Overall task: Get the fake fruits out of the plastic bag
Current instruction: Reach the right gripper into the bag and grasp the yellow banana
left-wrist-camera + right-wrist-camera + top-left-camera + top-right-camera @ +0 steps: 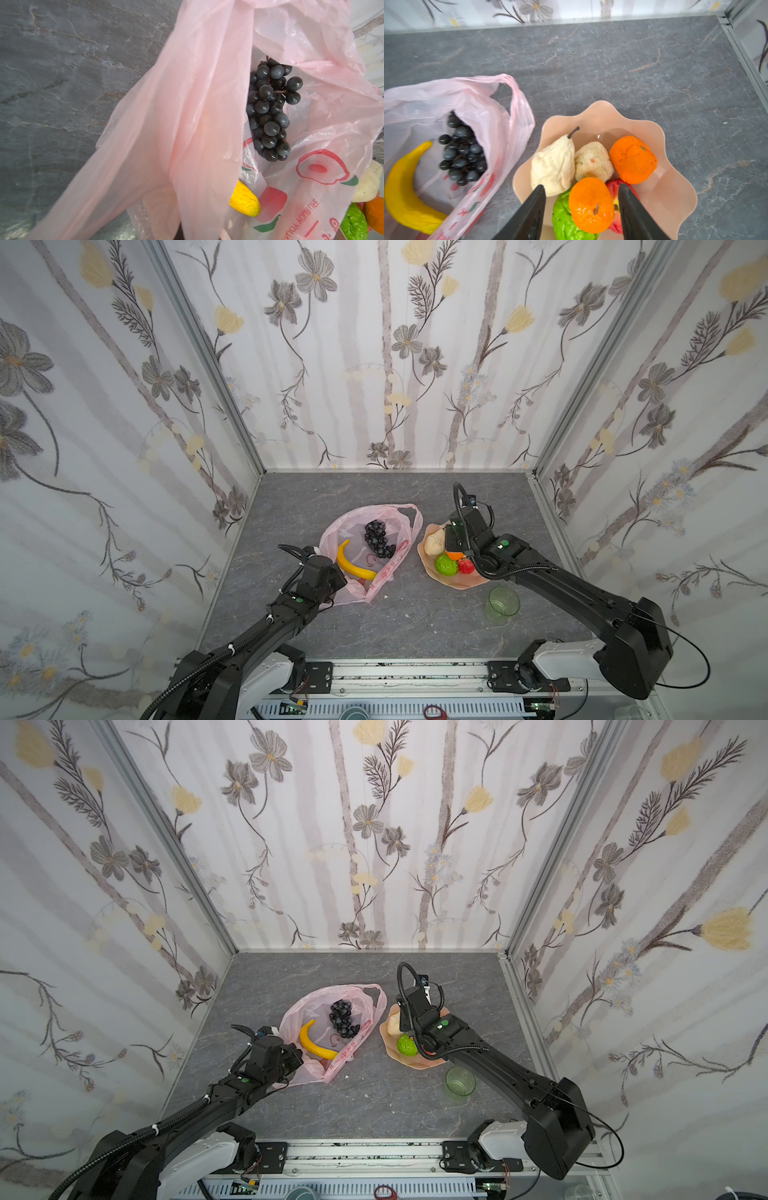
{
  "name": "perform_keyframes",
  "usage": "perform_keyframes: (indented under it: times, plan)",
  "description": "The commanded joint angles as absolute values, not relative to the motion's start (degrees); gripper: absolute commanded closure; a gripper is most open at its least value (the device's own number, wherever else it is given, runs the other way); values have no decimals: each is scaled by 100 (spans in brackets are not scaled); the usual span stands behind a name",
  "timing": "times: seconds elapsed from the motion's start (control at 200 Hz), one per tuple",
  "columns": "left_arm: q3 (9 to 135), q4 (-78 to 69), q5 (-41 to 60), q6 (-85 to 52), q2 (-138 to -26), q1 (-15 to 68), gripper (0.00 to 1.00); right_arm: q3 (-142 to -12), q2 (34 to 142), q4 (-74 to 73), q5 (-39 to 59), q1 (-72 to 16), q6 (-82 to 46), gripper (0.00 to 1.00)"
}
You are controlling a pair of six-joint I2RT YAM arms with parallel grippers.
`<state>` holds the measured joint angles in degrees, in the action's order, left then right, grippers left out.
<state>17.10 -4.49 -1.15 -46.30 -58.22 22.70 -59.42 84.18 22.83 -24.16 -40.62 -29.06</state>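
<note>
The pink plastic bag (400,517) lies open mid-table with a yellow banana (353,563) and a dark grape bunch (377,538) inside. My left gripper (341,577) is shut on the bag's near edge; in the left wrist view the film (197,104) is pulled up towards the camera and hides the jaws. My right gripper (581,187) is open over the peach plate (675,187). An orange (591,205) sits between its fingers, apart from both, resting on the green fruit (564,222) and red apple (612,191). A second orange (633,160) and two beige pieces (553,164) also lie on the plate.
A translucent green cup (502,603) stands on the table just in front of the plate, beside the right arm. Patterned walls close in the left, back and right sides. A metal rail (415,676) runs along the front edge.
</note>
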Motion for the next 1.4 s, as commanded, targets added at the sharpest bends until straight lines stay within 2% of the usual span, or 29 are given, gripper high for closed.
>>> perform_keyframes:
  times: [0.0, 0.195, 0.435, 0.899, 1.394]
  plan:
    - [1654, -536, -245, -4603, -5779, 2259, 96, -6104, 8345, 1848, -1936, -4415, -2435, 43]
    - [1498, -537, -406, -4640, -5451, 2237, 96, -6887, 9097, 1701, -1422, -5236, -1852, 45]
    - [1278, -536, -431, -4656, -5131, 2134, 96, -8182, 10889, 2074, -945, -5815, -1300, 48]
    - [1116, -545, -371, -4776, -4972, 2056, 95, -9273, 12576, 2570, 191, -5953, -915, 49]
    - [1064, -545, -343, -4815, -4979, 2031, 95, -10416, 13911, 3118, 342, -5954, -791, 49]
